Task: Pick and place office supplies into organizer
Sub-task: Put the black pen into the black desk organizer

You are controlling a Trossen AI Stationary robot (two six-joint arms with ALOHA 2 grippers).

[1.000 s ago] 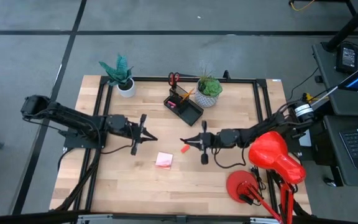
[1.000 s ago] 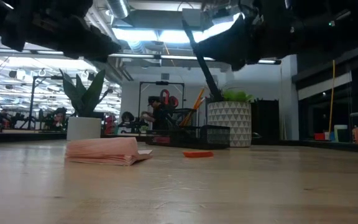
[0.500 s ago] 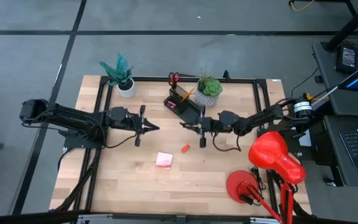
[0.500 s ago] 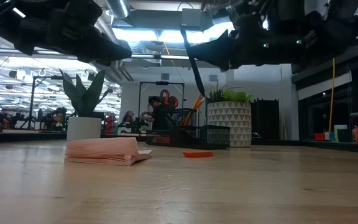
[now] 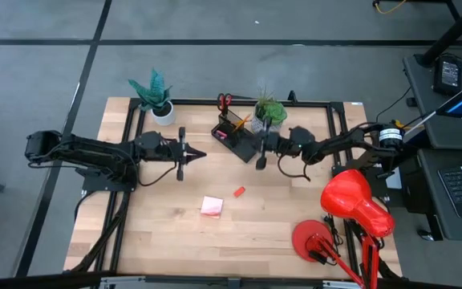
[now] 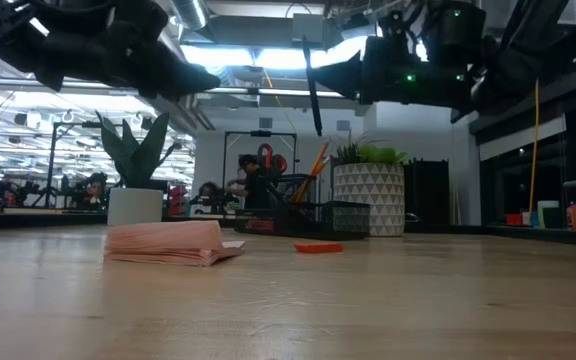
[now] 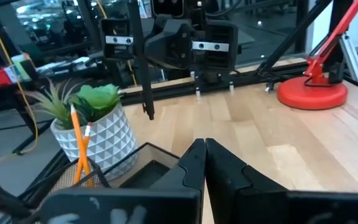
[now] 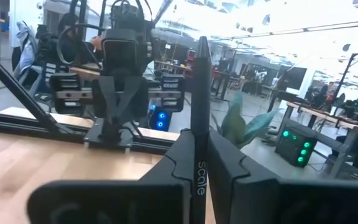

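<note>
A thin black pen [image 6: 311,90] stands nearly upright in the air, with my right gripper [image 5: 245,145] shut on it beside the black organizer [image 5: 237,136]. The organizer holds an orange pencil [image 7: 79,144] and red-handled scissors [image 6: 269,160]. My left gripper [image 5: 201,154] hangs shut and empty left of the organizer, above the table. A pink sticky-note pad [image 5: 212,206] and a small red eraser [image 5: 239,191] lie flat on the wooden table [image 5: 295,225]. My right gripper pinches the pen's barrel [image 8: 197,140] between its two fingers, around mid-length. The fingers [image 8: 229,163] lie about level, come from the table's right and cross the pen. The pen is lifted clear and almost upright, its lower tip [image 7: 151,115] pointing down.
A white patterned plant pot [image 5: 269,120] stands just right of the organizer, close to my right gripper. Another potted plant [image 5: 157,100] is at the far left. A red desk lamp [image 5: 351,205] sits at the near right corner. A black frame [image 5: 335,128] borders the table.
My right gripper has carried the pen from above the eraser toward the far edge, up to the organizer. The pen has turned from slanted to nearly upright. My left gripper has swung toward the far edge. Pad and eraser have stayed put.
</note>
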